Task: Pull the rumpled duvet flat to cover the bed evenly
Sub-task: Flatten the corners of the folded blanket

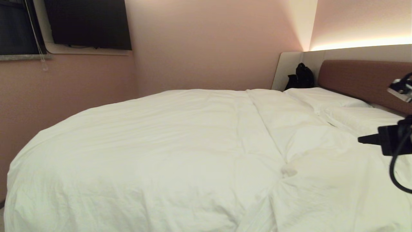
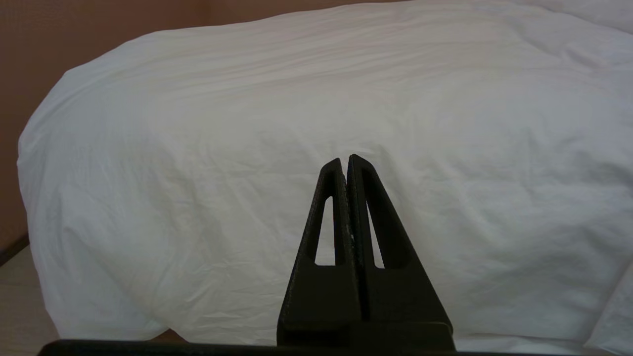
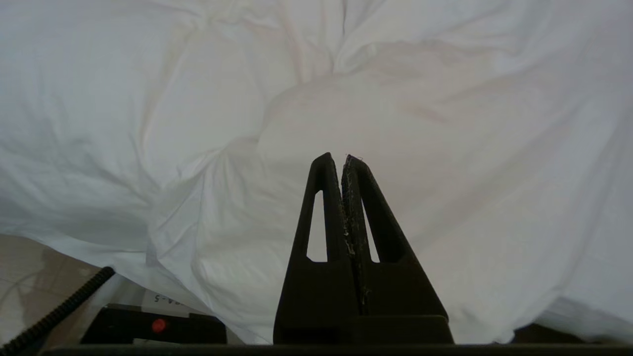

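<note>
Puffy white duvet (image 1: 167,141) lies creased over the bed; right end effector (image 3: 343,159) closed, holding nothing

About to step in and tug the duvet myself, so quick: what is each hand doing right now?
Left hand: closed, holding nothing, in front of the duvet.
Right hand: closed, empty, above the duvet.
</note>
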